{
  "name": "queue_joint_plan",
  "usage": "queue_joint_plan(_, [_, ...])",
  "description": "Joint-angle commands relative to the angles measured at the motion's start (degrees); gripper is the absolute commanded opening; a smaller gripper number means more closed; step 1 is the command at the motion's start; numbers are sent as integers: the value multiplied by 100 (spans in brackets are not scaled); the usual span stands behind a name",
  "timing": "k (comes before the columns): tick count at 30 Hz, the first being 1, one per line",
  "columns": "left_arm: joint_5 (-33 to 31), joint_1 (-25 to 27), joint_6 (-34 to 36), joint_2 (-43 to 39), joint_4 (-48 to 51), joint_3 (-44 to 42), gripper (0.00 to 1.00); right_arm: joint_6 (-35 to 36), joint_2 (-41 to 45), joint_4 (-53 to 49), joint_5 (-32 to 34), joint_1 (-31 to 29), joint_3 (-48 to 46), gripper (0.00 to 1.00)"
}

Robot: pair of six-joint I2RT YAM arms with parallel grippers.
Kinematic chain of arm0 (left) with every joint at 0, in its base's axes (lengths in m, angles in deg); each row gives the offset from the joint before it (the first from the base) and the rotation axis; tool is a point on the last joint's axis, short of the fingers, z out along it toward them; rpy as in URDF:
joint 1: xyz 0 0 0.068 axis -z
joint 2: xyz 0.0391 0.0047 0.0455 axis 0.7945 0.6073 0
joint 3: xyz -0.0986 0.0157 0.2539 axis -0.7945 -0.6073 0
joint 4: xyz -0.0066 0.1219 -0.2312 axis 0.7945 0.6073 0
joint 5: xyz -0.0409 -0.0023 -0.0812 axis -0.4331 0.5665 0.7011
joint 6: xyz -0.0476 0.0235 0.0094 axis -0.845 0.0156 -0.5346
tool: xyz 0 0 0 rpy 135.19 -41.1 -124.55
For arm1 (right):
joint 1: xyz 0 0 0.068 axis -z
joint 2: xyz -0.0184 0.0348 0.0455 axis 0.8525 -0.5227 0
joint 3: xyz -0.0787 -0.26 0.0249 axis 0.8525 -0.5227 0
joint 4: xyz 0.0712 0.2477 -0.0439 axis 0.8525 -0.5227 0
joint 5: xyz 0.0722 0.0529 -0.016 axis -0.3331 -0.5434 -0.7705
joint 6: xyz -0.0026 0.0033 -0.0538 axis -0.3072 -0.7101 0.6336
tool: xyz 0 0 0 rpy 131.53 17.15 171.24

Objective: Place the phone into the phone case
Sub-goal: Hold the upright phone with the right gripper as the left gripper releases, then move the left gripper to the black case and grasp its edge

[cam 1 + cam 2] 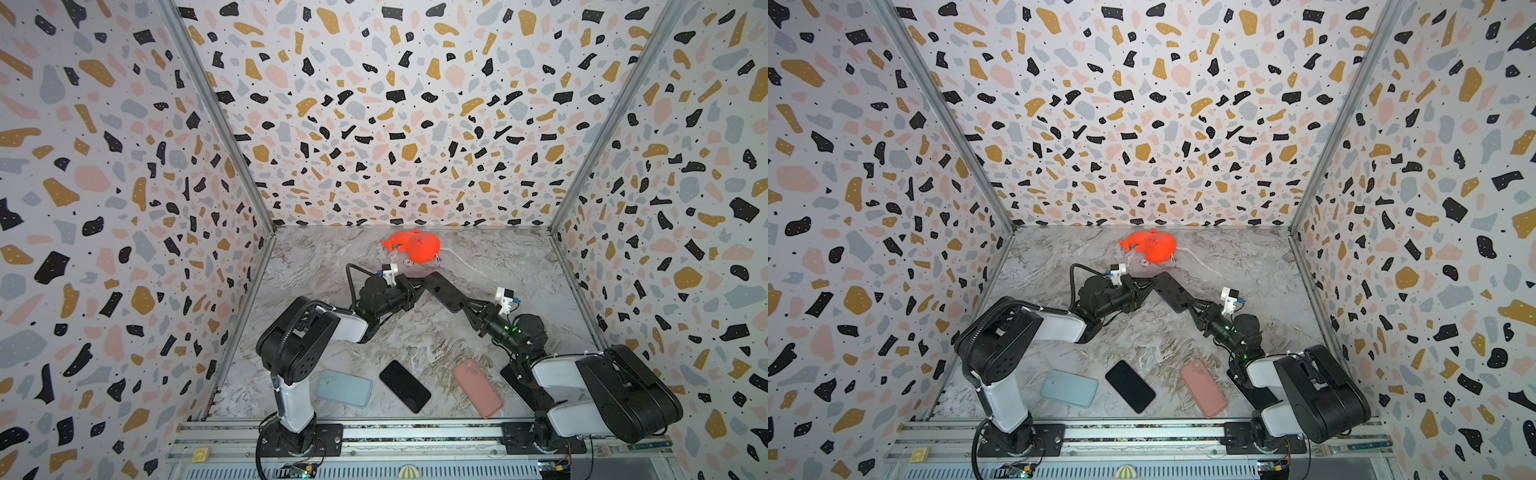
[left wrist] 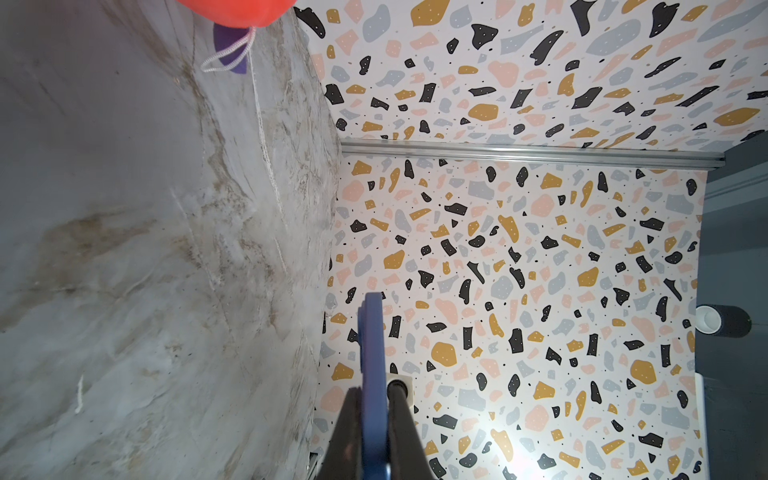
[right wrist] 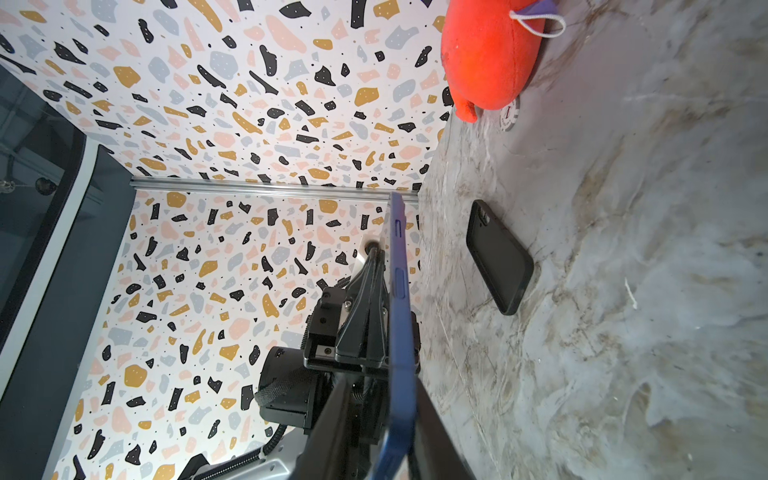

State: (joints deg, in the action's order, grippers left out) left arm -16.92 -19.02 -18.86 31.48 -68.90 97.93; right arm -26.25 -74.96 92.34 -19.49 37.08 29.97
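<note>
Both top views. Blue phone case [image 1: 444,291] aloft over the middle of the surface [image 1: 415,345], lying roughly flat, spanned between the two arms. Left end effector [image 1: 422,286] on one short end, right end effector [image 1: 465,308] on the opposite end. Dark face inside a blue rim [image 1: 1169,291]; phone inside or not, cannot tell. Black phone [image 1: 405,386] flat on the near strip, well apart from both end effectors, between a pale blue case [image 1: 343,388] and a pink case [image 1: 478,388].

Left wrist. Clenched on the end of the blue phone case [image 2: 372,345], a finger tight against each face.

Right wrist. Same case edge-on [image 3: 399,291], raised side buttons showing, jaws straddling its near end. Firm or slack: cannot tell. A dark slab [image 3: 498,257] flat on the surface beyond; phone or case, unclear.

Handling, as a judgement. Case probably light and rubbery, prone to flex and twist under a one-corner pinch; best taken across the short ends, as here. Black phone stiff, smooth, glass-faced, likely slippery and scratch-prone; best pinched across the long edges, clear of the screen.
</note>
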Motion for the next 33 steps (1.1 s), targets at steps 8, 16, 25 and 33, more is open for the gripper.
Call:
queue_joint_plan(8, [20,78,77,-257,-388,57,0,-114,-105,433,-70,-91,261,22])
queue_joint_plan(16, [62,78,235,-299,-172,86,0,-35,-23,267,-35,-100,300,13])
queue_joint_plan(25, [128,57,1309,-536,1166,312,30,94,64,14,-145,-50,440,4])
queue_joint_plan(33, [-408,-408,4026,-608,4910,1488,60,466,181,-585,-451,170,493,2])
